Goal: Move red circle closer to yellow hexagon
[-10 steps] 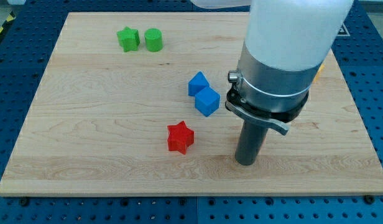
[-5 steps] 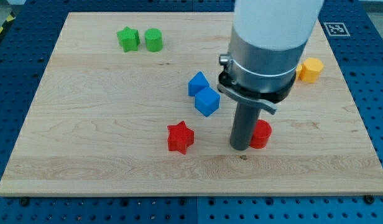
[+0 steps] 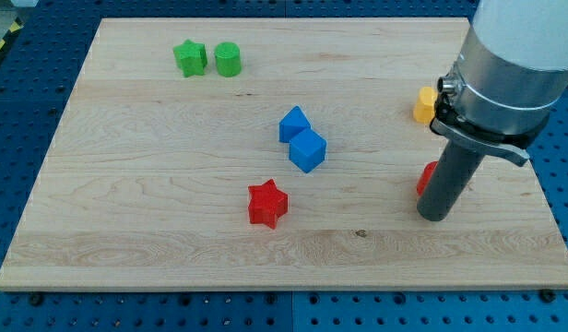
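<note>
camera view: my tip [image 3: 434,215] rests on the wooden worktop [image 3: 155,184] near the view's right side, in the lower half. there is no pincer on this arm, only the dark rod, so nothing stands apart or together.

the red circle [image 3: 426,178] shows only as a sliver at the rod's left side, just above my tip; the rod covers the rest, and it looks to be touching the rod. the yellow hexagon [image 3: 424,104] sits above the circle, toward the view's top, wholly hidden behind the arm's grey collar. the two are near each other but apart, with bare wood between them.

the worktop's right edge lies well off from the rod, with a broad band of wood left on that side. the bottom edge lies nearer, with a narrower band of wood below my tip.

to the view's left of my tip, the red star [image 3: 267,204] lies well apart, with open wood between. two blue blocks [image 3: 302,139] touch each other near the middle, above the star. a green star [image 3: 189,57] and a green cylinder [image 3: 228,59] sit just beside each other near the top edge, far from my tip. the whole left part of the worktop is open wood.
</note>
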{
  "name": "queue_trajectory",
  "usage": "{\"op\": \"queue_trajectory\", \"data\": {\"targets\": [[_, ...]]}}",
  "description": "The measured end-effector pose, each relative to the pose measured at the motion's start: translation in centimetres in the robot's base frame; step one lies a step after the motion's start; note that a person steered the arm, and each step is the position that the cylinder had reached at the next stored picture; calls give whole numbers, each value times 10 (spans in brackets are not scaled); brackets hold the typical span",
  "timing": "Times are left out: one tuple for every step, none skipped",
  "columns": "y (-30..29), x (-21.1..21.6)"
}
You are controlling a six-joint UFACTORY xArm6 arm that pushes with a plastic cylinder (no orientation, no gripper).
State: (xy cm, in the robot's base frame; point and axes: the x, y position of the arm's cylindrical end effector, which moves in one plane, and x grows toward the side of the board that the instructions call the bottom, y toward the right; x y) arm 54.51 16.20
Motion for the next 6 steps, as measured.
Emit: {"op": "queue_trajectory", "data": {"targets": [[2,-10],[2,-28],[11,-49],[30,-70],[46,-79],[43,-73]]}}
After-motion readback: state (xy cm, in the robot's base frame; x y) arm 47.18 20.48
